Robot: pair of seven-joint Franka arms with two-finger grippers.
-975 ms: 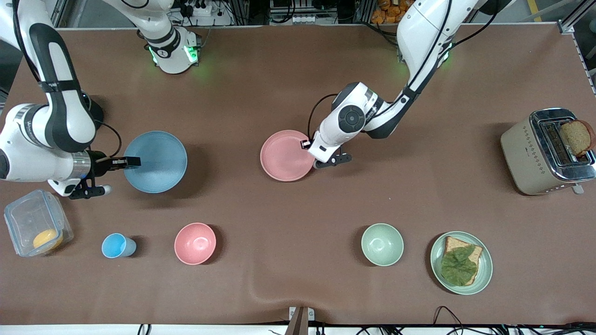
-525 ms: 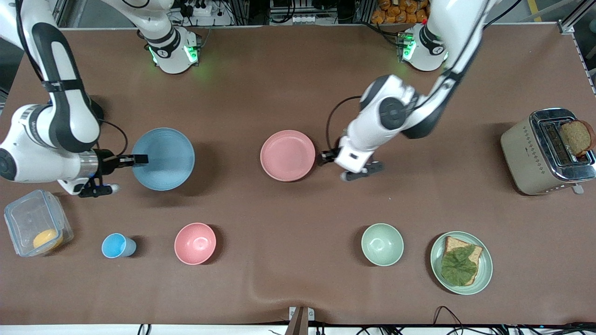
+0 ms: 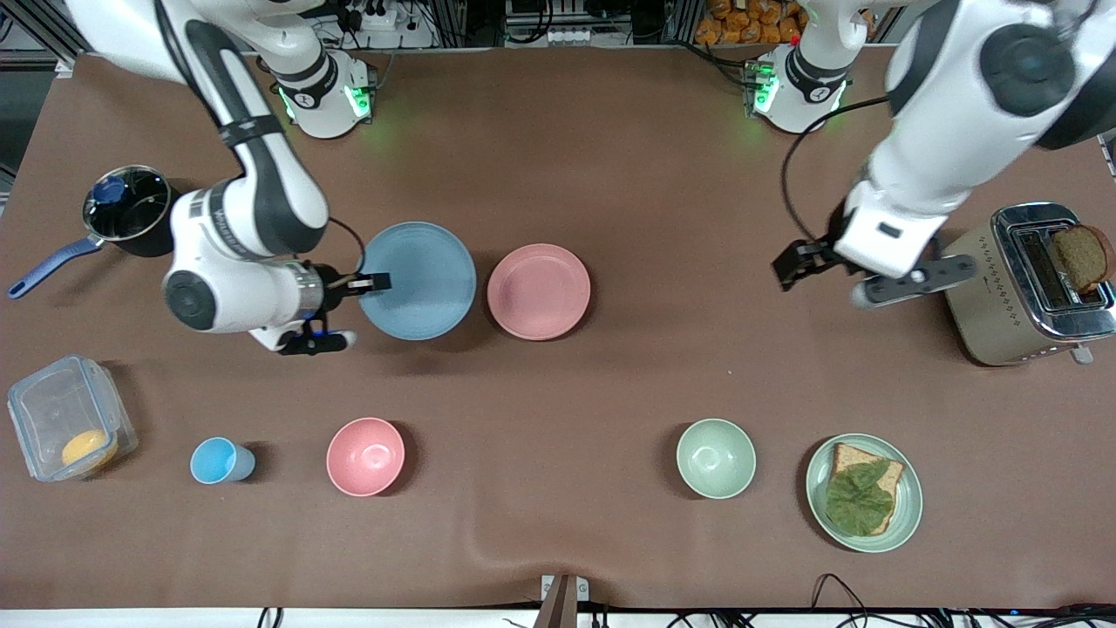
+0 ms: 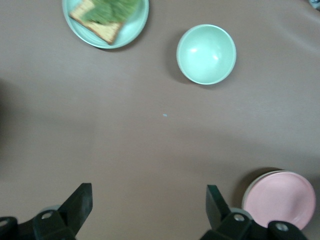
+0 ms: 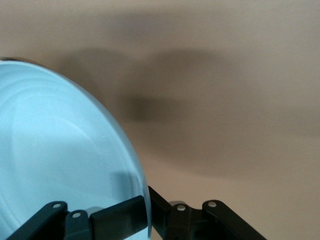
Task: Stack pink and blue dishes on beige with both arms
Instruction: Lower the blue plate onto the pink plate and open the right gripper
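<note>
My right gripper is shut on the rim of the light blue plate, which it holds well above the table beside the pink plate. In the right wrist view its fingers pinch the blue plate at its edge. The pink plate lies flat mid-table. The beige plate shows only as a pale rim under the pink plate. My left gripper hangs open over bare table near the toaster, and nothing lies between its fingertips.
A pot with a blue handle stands at the right arm's end. Along the front are a clear box, a blue cup, a pink bowl, a green bowl and a green plate with toast. A toaster stands at the left arm's end.
The right arm has carried the blue plate toward the pink plate. The left gripper let go of the pink plate and drew away toward the toaster.
</note>
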